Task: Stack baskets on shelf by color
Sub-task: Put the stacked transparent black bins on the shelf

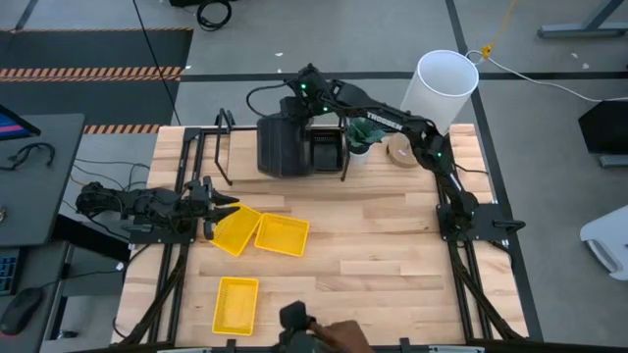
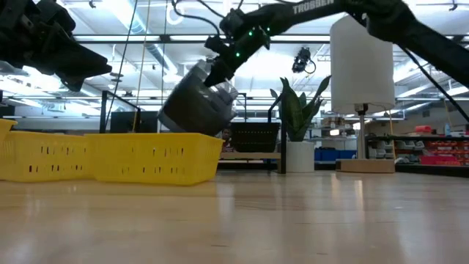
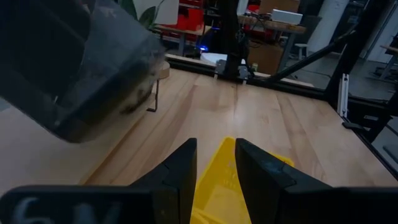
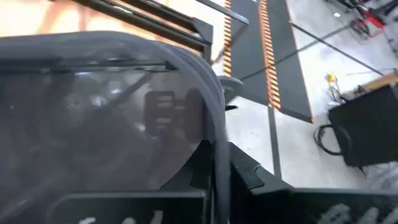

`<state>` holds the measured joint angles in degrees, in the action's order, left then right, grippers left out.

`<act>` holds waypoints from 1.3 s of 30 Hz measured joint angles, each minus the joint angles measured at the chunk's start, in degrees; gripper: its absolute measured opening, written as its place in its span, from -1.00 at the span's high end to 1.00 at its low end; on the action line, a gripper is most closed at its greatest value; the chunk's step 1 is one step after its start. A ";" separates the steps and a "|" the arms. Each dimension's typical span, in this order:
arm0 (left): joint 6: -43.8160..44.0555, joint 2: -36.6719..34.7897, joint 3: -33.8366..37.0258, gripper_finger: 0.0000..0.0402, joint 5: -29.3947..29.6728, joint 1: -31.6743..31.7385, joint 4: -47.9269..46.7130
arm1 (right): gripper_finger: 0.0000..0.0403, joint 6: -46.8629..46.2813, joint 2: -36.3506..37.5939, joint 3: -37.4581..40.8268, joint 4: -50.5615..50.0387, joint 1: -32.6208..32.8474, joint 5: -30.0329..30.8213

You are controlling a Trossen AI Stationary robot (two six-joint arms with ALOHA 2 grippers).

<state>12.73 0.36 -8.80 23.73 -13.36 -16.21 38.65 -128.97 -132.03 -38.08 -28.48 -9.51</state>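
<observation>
The wooden table (image 1: 392,265) carries everything, and the shelf (image 1: 211,147), a light plank in a black tube frame with upright posts, stands along its far edge; places below are given from that shelf. Largest of the baskets is the dark grey basket (image 1: 280,147), a smooth-walled tray with rounded corners, hanging tilted in the air just above the shelf's plank, as the low view shows (image 2: 198,110). The right gripper (image 1: 306,93) is clamped on its rim; in the right wrist view the rim (image 4: 211,124) runs between the closed fingers. Beside it, on the shelf, sits a black mesh basket (image 1: 324,152), upright and rectangular. A white cylinder (image 1: 442,88) stands past the shelf's right end, with a small green plant (image 1: 361,137) between it and the black basket. In front of the shelf, well toward the table's near side, lie three bright yellow baskets, shallow with slotted walls: one (image 1: 235,230) lies below the left gripper (image 1: 211,211), whose fingers are part open above it; a second (image 1: 283,233) touches it; the third (image 1: 235,304) lies apart, nearest the front edge.
</observation>
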 joint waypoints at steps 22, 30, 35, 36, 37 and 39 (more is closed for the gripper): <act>0.02 0.00 0.00 0.42 0.02 0.01 0.04 | 0.91 -7.82 0.38 -1.79 -7.96 -1.24 -8.09; 0.00 0.00 0.00 0.42 0.02 0.01 0.06 | 0.91 -7.25 -1.98 -0.93 -9.45 -0.47 -6.55; 0.02 0.00 0.00 0.42 0.00 -0.01 0.00 | 0.91 -8.15 -2.45 -0.93 -8.62 -0.90 -5.33; 0.02 -0.01 0.00 0.42 0.02 -0.01 0.02 | 0.91 -8.11 -2.41 -0.93 -8.67 -0.85 -5.08; 0.01 -0.02 0.00 0.42 0.03 -0.01 0.09 | 0.91 -8.11 -2.41 -0.93 -8.68 -0.80 -5.12; 0.02 0.00 0.00 0.42 0.02 -0.01 -0.02 | 0.91 -8.13 -2.41 -0.89 -8.68 -0.73 -5.14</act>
<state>12.75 0.36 -8.80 23.75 -13.37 -16.22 30.52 -131.37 -132.92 -46.76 -29.21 -14.66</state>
